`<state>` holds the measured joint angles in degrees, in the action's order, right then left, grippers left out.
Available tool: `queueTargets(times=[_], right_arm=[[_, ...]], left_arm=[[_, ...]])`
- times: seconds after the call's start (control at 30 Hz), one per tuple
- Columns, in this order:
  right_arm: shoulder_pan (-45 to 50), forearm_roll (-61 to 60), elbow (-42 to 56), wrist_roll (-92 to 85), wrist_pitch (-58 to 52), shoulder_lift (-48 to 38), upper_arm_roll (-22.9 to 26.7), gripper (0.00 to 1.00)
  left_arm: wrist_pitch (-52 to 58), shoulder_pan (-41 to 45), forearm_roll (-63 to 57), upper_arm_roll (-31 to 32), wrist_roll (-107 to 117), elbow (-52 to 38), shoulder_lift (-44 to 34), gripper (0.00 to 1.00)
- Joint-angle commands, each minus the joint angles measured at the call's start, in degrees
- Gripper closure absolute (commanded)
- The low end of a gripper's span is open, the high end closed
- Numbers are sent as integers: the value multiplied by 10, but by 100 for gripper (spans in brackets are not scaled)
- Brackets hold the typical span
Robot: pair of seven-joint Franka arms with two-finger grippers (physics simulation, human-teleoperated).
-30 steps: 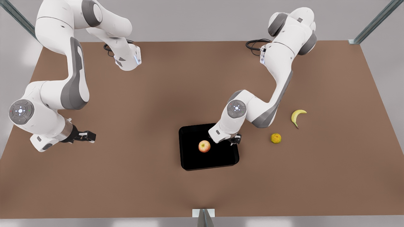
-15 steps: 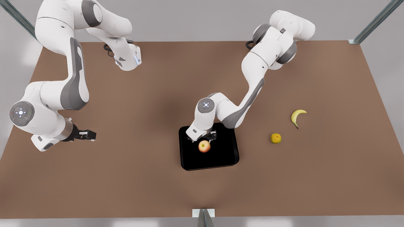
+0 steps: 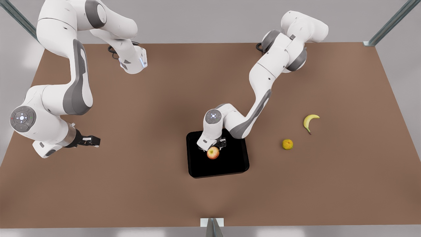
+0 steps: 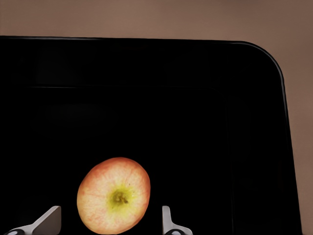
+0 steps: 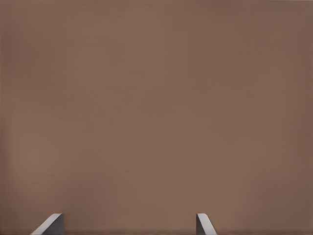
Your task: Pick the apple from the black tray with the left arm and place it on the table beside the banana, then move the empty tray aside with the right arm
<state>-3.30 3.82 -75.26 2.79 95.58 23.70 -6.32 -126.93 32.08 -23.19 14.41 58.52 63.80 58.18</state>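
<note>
Descent over the last second has brought our left hand [image 3: 214, 146] from the black tray's [image 3: 235, 166] edge to straddle the apple [image 3: 213, 153] lying in it, fingers [image 4: 168, 223] spread and ready to close, while our right hand [image 3: 88, 141] waits open, well apart, above the table [image 3: 148, 184].

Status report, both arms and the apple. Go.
Left end effector open above the apple, fingers either side, no grip. Apple in the black tray. Right end effector open, waiting over bare table. Nothing in the way.
</note>
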Motion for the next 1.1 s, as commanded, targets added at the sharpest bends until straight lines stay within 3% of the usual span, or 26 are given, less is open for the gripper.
queueTargets(times=[0.0,0.4,0.47,0.63,0.77,0.83,0.93,1.07], right_arm=[[0,0,0,-1,0,-1,0,0],[0,0,0,-3,0,-1,0,0],[0,0,0,-3,0,-1,0,0],[0,0,0,-3,0,-1,0,0],[0,0,0,-2,0,-1,0,0],[13,0,0,3,-1,-1,-2,0],[123,-3,8,155,-7,-3,-4,0],[181,-4,13,169,-12,-3,-4,0]], left_arm=[[-6,0,-14,0,60,1,5,0],[-34,-1,-28,-7,45,0,27,0],[-31,-1,-27,-7,48,0,25,27],[-26,-2,-30,-7,40,0,20,25],[102,-19,0,-2,-21,-2,-48,25],[164,-41,24,-1,-56,23,-101,25],[119,-148,79,-1,-211,228,-270,25],[100,-275,79,-2,-402,229,-234,24]])
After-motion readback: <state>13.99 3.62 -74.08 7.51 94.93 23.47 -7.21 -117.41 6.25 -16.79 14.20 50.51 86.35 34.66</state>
